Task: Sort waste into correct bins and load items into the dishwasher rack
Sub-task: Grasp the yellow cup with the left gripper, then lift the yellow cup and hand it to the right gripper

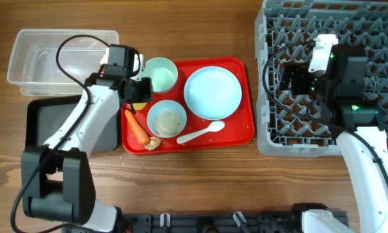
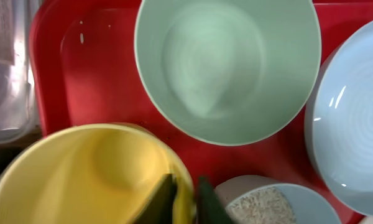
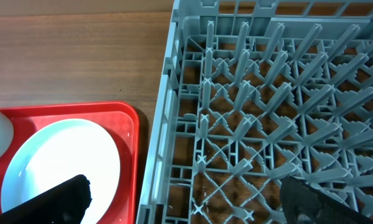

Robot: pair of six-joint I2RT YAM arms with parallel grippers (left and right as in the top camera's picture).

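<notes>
Left gripper (image 2: 185, 188) was shut on the rim of the yellow cup (image 2: 81, 174), one finger inside and one outside. The cup was seen upright and empty directly under the gripper, at the left edge of the red tray (image 2: 99, 74), just beside an empty green bowl (image 2: 227, 62). The rack (image 1: 375, 39) lay well off to the gripper's right, past the tray. Right gripper (image 3: 185, 186), spread wide and empty, was placed nearer, over the rack's edge.

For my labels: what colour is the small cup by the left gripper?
Yellow; the cup shows best in the left wrist view.
</notes>
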